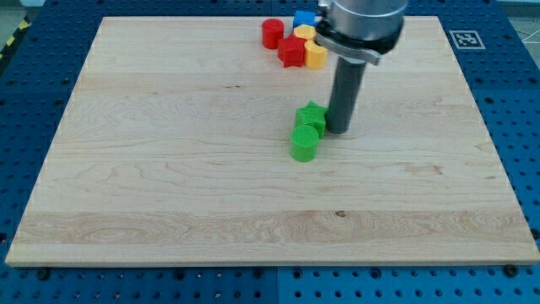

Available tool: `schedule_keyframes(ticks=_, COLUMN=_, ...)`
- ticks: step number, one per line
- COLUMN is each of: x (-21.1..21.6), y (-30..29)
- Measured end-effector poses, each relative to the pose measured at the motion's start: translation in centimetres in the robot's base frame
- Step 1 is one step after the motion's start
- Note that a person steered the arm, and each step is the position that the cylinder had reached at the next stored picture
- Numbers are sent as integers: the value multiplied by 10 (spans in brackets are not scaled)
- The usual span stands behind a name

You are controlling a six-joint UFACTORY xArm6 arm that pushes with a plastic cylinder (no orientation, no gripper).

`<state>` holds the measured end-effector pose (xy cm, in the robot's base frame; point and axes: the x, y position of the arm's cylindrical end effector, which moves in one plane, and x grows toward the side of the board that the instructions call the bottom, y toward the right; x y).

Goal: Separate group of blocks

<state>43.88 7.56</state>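
Near the middle of the desk, a bit toward the top edge, my tip sits right beside the green star block. It looks like it is touching the star's side, the side that faces the right edge. I have no hand that opens or shuts, just a straight dark rod, so I hold nothing. I can only push.

Just below the star, toward the bottom edge, is the green round block. The two greens are pressed together. They make one little group.

Up by the top edge there is another bunch. I see a red round block, a red star block, a yellow block, one more yellow block behind it, and a blue block at the back. My arm hides part of this bunch, so I cannot tell if more blocks are there.

What could go wrong? If I push straight toward the left edge, I think the star could slide along the round one, or drag it too. Then both greens would move together and stay stuck as a pair. That would not split them.

The star has points, so it might spin away from my tip and slip off to one side.

If I push up toward the top edge, the star could bump into the red and yellow bunch. Then I would have one bigger heap, not a smaller one.
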Motion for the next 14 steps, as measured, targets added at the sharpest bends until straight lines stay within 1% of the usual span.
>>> schedule_keyframes(ticks=1, x=-2, y=-28)
schedule_keyframes(ticks=2, x=-2, y=-3)
schedule_keyframes(ticks=3, x=-3, y=39)
schedule_keyframes(ticks=4, x=-18, y=81)
schedule_keyframes(ticks=5, x=-66, y=96)
schedule_keyframes(ticks=7, x=-191, y=100)
schedule_keyframes(ticks=8, x=-235, y=99)
schedule_keyframes(ticks=9, x=-248, y=86)
schedule_keyframes(ticks=10, x=-247, y=60)
schedule_keyframes(ticks=12, x=-244, y=-22)
schedule_keyframes(ticks=13, x=-218, y=-26)
schedule_keyframes(ticks=14, x=-172, y=1)
